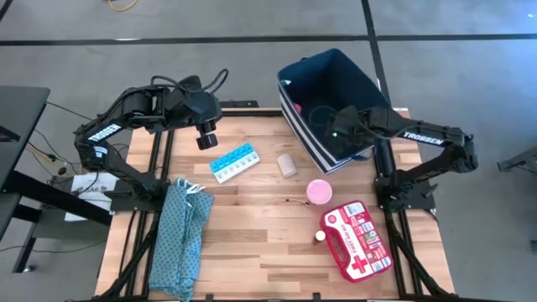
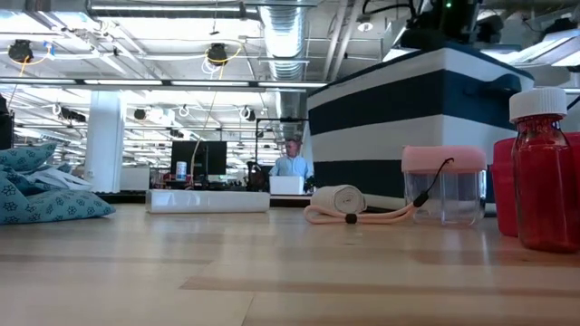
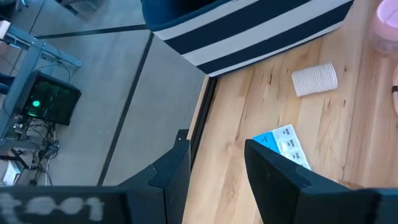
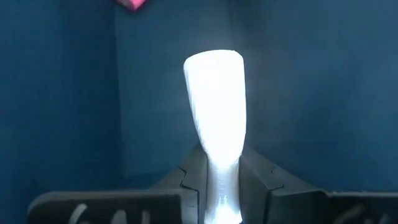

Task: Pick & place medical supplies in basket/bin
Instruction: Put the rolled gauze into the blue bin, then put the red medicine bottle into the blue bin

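The navy bin (image 1: 336,92) with its striped base edge stands at the table's far right. My right gripper (image 1: 331,126) is inside it, shut on the small white stick (image 4: 214,93). The pink cube (image 4: 130,4) lies in a bin corner. My left gripper (image 1: 205,138) hovers open over the far-left table, above and beyond the light blue pill organizer (image 1: 234,163). The beige bandage roll (image 1: 288,164), the clear pink-lidded container and the red-and-white first aid pouch (image 1: 357,240) lie on the wood. My right gripper pinches the white stick by its narrow end (image 4: 222,183) between the two fingers. The stick runs on along the fingers, its wider free end (image 4: 214,68) ahead of them inside the bin. Whether that end touches the bin's wall I cannot tell.
A folded teal patterned cloth (image 1: 180,235) lies at the near-left edge. A small red bottle with a white cap (image 1: 320,236) stands beside the pouch. In the low view a person (image 2: 292,163) sits far behind the table. Bare wood shows in the table's middle (image 1: 252,218).
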